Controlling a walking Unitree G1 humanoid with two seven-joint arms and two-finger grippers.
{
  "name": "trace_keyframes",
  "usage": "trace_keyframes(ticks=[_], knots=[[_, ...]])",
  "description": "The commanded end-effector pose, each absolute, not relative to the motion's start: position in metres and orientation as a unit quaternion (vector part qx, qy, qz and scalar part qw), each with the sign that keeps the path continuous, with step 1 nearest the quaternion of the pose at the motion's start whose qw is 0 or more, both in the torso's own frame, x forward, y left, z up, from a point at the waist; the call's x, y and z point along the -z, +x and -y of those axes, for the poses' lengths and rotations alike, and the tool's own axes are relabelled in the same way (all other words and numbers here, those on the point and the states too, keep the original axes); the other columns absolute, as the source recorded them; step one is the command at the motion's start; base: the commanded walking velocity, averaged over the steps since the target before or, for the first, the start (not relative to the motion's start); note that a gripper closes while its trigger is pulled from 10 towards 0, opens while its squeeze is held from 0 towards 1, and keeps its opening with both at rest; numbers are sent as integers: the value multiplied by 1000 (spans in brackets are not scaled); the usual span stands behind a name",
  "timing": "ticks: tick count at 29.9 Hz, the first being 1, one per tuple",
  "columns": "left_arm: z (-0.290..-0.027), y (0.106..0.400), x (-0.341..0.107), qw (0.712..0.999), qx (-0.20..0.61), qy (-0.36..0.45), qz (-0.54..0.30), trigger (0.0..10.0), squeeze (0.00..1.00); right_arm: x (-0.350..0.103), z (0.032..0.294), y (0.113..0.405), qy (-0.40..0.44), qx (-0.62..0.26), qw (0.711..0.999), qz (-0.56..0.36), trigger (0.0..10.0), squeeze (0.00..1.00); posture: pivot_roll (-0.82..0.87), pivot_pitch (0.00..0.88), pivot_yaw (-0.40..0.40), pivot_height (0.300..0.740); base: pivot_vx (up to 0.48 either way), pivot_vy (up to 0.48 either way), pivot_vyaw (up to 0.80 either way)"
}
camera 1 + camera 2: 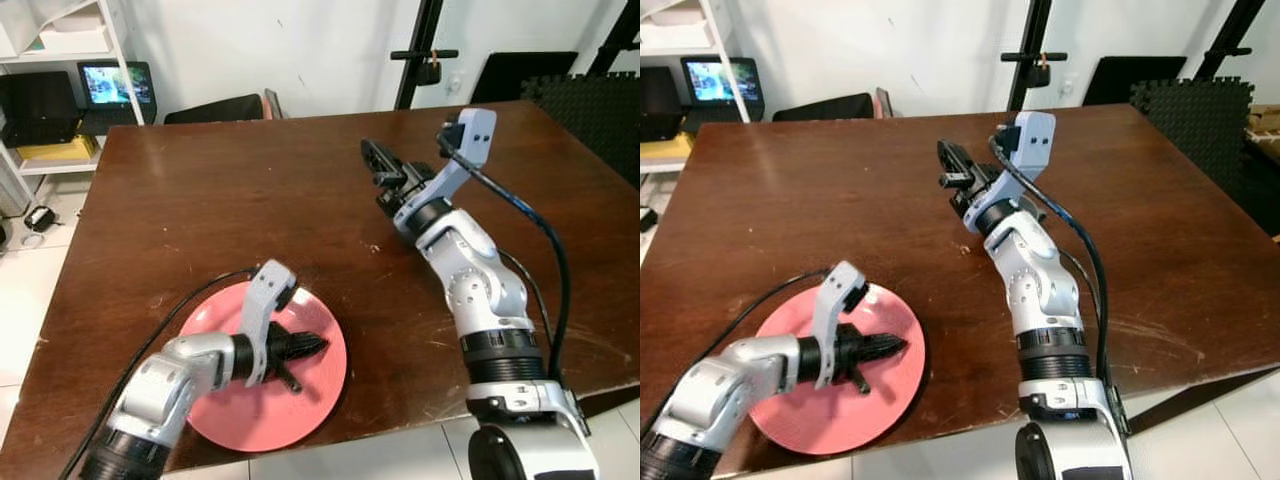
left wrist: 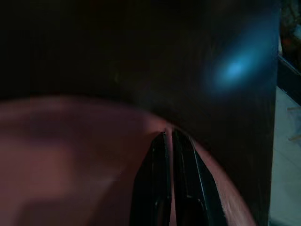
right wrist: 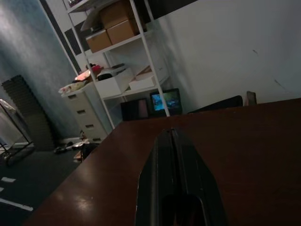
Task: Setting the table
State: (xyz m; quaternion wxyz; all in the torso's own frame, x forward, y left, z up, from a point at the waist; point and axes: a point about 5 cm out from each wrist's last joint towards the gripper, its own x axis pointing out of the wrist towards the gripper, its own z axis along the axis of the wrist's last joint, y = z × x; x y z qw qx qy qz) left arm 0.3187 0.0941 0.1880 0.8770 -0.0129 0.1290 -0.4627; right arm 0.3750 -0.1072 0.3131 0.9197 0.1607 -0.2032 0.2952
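A pink plate (image 1: 240, 405) lies on the dark wooden table (image 1: 200, 200) near its front edge, at my left. My left gripper (image 1: 320, 346) rests low over the plate's right half, shut, its fingertips (image 2: 162, 141) near the plate's (image 2: 70, 165) right rim. Nothing is seen between them. My right gripper (image 1: 368, 150) is raised above the middle of the table, well away from the plate. It points toward the far left, shut and empty, with its fingers (image 3: 164, 155) pressed together.
A white shelf unit (image 1: 100, 40) with a lit screen (image 1: 112, 85) stands at the back left, and a black chair back (image 1: 215, 108) is at the table's far edge. Black foam mats (image 1: 590, 100) and a black stand (image 1: 420, 55) are behind the table on the right.
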Motion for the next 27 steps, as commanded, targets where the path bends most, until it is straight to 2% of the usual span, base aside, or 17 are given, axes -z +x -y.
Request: trace_keyframes(ticks=[1,5,9,13,14,15,18,22,27], knots=[[-103,322,-192,887,446,-30,-116,10000,0,-314,107,375,159,-297,919,204,10000,0,45,200,37,740,0,0,0],[-127,326,-220,906,417,-40,-67,10000,0,-315,107,375,160,-299,918,205,10000,0,57,204,38,740,0,0,0],[-171,314,-232,915,396,13,-72,10000,0,-316,106,373,160,-304,916,206,10000,0,65,205,40,740,0,0,0],[-207,281,-225,895,425,47,-129,10000,0,-317,106,373,160,-307,915,208,10000,0,90,210,43,740,0,0,0],[-207,281,-225,895,425,47,-129,10000,0,-317,106,373,160,-307,915,208,10000,0,90,210,43,740,0,0,0],[-219,263,-223,881,444,48,-155,10000,0,-317,106,373,160,-307,915,208,10000,0,95,211,40,740,0,0,0],[-228,242,-225,864,470,23,-180,10000,0,-317,106,373,160,-309,914,208,10000,0,99,211,38,740,0,0,0],[-226,233,-222,851,486,15,-198,10000,0,-317,105,373,159,-311,914,208,10000,0,99,209,37,740,0,0,0],[-215,241,-191,846,470,84,-238,10000,0,-317,104,373,160,-310,914,208,10000,0,81,213,44,740,0,0,0]])
